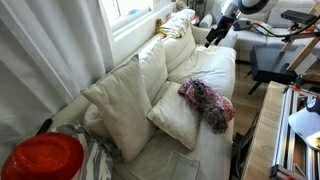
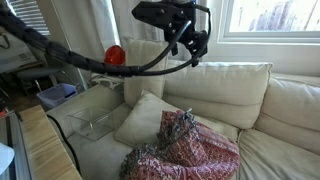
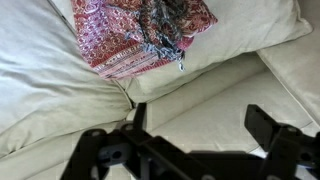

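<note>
Left to right, everything placed against the sofa [image 2: 235, 85]:

- Blue bin [image 2: 57, 95]: on the floor, right beside the sofa's arm end. Its contents can't be made out.
- Clear plastic box [image 2: 95, 122]: just beside the sofa's arm end, low down. It also shows in an exterior view at the near end [image 1: 165, 165]. Its walls are see-through and the contents can't be made out. I can't tell whether it sits on the seat or just off it.
- Red round object [image 2: 116, 54]: behind the sofa's arm end, level with the top of the backrest. It looks glossy in an exterior view [image 1: 42, 158].
- Labels and writing: nothing legible on the bin, box or red object, all too small and blurred.
- Square cushion [image 2: 145, 122]: on the sofa's seat, leaning against the backrest.
- Patterned cloth [image 2: 180, 148]: bunched on the sofa's seat, lying partly on the square cushion, in a red/pink print with darker patches. It appears in both exterior views [image 1: 205, 102] and at the top of the wrist view [image 3: 140, 30].
- Gripper [image 2: 188, 48]: in the air above the sofa, well apart from the cloth. An exterior view puts it over the sofa's far end [image 1: 214, 35].
- Gripper state, wrist view [image 3: 200, 120]: the jaws are spread wide and the fingers [image 3: 140, 115] are far apart. Only bare sofa backrest shows between them. It holds nothing and touches nothing.
</note>
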`<move>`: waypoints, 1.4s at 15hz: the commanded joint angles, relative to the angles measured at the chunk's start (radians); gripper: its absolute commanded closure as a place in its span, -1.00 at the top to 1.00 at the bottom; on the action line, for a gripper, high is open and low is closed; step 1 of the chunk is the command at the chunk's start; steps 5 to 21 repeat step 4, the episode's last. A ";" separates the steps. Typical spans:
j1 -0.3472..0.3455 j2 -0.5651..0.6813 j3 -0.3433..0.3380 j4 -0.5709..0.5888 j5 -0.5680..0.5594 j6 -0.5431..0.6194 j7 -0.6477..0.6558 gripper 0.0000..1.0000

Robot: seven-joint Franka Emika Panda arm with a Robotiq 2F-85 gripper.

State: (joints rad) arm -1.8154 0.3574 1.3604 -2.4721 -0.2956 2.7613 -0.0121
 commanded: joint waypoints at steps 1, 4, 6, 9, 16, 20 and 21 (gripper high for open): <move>0.003 -0.005 -0.001 0.000 0.003 0.000 0.000 1.00; 0.006 -0.013 -0.002 0.000 0.005 0.000 0.000 1.00; 0.006 -0.013 -0.002 0.000 0.005 0.000 0.000 1.00; 0.006 -0.013 -0.002 0.000 0.005 0.000 0.000 1.00; 0.006 -0.013 -0.002 0.000 0.005 0.000 0.000 1.00; 0.006 -0.013 -0.002 0.000 0.005 0.000 0.000 1.00; 0.006 -0.013 -0.002 0.000 0.005 0.000 0.000 1.00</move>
